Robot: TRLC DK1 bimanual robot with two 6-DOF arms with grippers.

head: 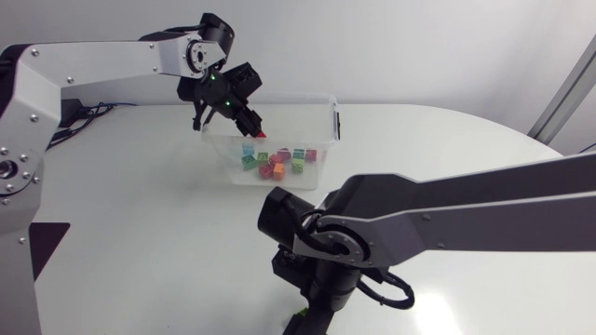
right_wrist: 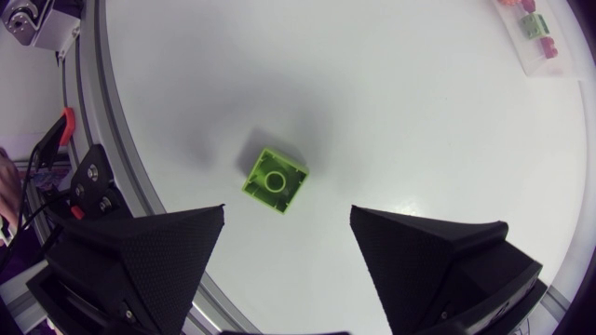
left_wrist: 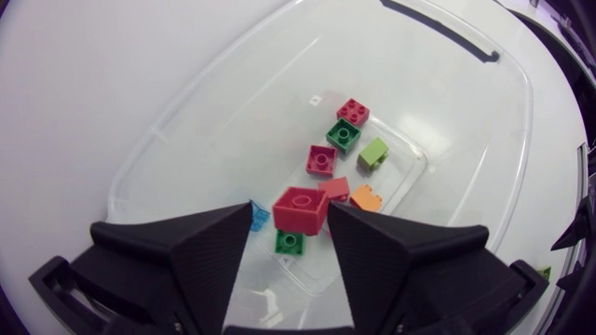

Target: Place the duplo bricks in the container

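A clear plastic container [head: 279, 100] stands at the back middle of the table with several coloured duplo bricks [head: 273, 162] on its floor. My left gripper [head: 253, 123] hangs over its back left part. In the left wrist view a red brick [left_wrist: 300, 209] sits between the left gripper's [left_wrist: 289, 223] fingertips, against one finger with a gap to the other. The jaws are open. My right gripper [right_wrist: 287, 219] stands open near the table's front edge, directly above a lime green brick [right_wrist: 276, 180] lying upside down on the table. In the head view my right arm [head: 419, 219] hides most of that brick.
Inside the container [left_wrist: 186, 121] lie a red [left_wrist: 352, 111], a dark green [left_wrist: 343, 135], a lime [left_wrist: 373, 153], a magenta [left_wrist: 321, 159] and an orange brick [left_wrist: 367, 197]. The table's front rim [right_wrist: 140, 195] runs close to the right gripper.
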